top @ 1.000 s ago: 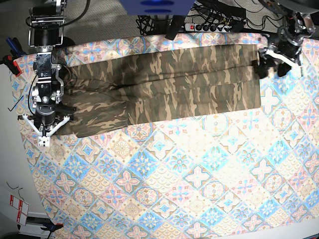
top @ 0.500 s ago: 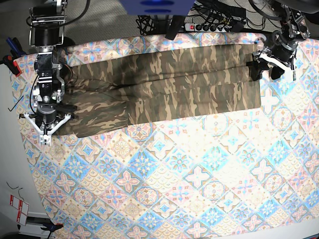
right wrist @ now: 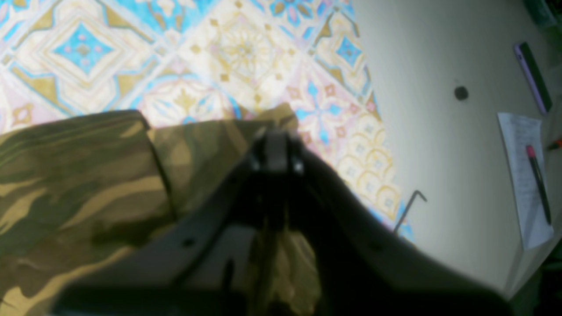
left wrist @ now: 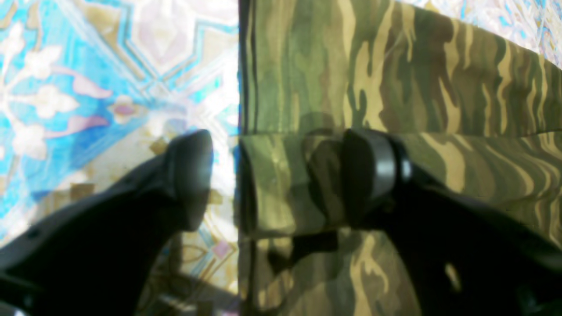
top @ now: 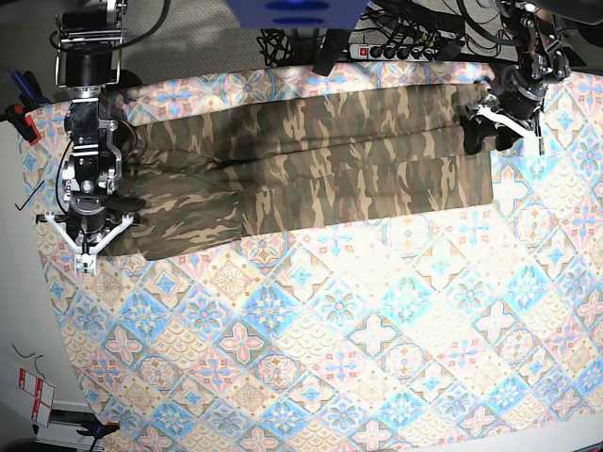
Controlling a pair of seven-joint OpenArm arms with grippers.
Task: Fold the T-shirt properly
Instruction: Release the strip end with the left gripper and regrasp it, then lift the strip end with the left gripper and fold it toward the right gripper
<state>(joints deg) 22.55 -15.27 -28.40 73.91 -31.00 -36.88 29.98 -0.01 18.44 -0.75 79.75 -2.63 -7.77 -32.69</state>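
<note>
The camouflage T-shirt (top: 311, 165) lies folded into a long band across the far part of the tablecloth (top: 377, 339). My left gripper (top: 489, 133) is open at the shirt's right end. In the left wrist view this gripper (left wrist: 281, 180) straddles the hem, one finger (left wrist: 373, 175) over the T-shirt (left wrist: 395, 87) and the other over the tablecloth. My right gripper (top: 88, 237) is at the shirt's left front corner. In the right wrist view it (right wrist: 276, 151) is shut on a fold of the T-shirt (right wrist: 88, 175).
A power strip (top: 396, 49) and cables lie behind the table's far edge. An Allen key (right wrist: 408, 208), a sheet of paper (right wrist: 522, 184) and a pen (right wrist: 538, 180) lie on the bare table left of the tablecloth. Clamps (top: 19, 111) sit at the far left edge.
My left gripper has moved left and slightly forward onto the shirt's right edge. My right gripper has stayed at the left corner, shifting only slightly.
</note>
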